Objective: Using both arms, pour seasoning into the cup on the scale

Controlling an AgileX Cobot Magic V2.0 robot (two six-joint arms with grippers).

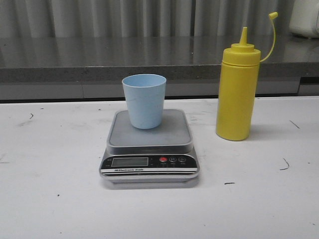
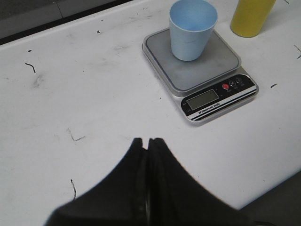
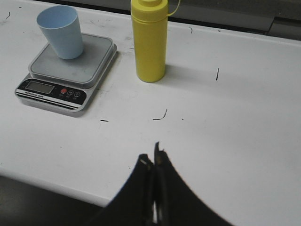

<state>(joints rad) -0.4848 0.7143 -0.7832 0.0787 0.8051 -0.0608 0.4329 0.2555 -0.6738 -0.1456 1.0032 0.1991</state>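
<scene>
Squeeze bottle: you have one tall yellow plastic squeeze bottle (image 1: 238, 93), cylindrical, with a pointed nozzle and a small cap on a thin curved tether; it stands upright on the table (image 1: 50, 199), just to the right of the scale and not touching it.
Cup: you see one pale blue plastic tumbler (image 1: 144, 100), smooth, tapered, handleless, open mouth up; it sits upright toward the rear of the platform, and looks empty from the left wrist camera.
Scale: one flat digital kitchen scale (image 1: 149, 147) with a matte grey rectangular platform with rounded corners, a glossy black front panel, a blank-looking LCD, one red button and two dark ones beside it.
Table: white, flat, marked with small dark scuffs.
Left claw: your left gripper (image 2: 148, 143) has its black fingers pressed together, holding nothing, above bare table well short of the scale.
Right claw: your right gripper (image 3: 154, 157) is likewise closed on nothing, well apart from the bottle.
</scene>
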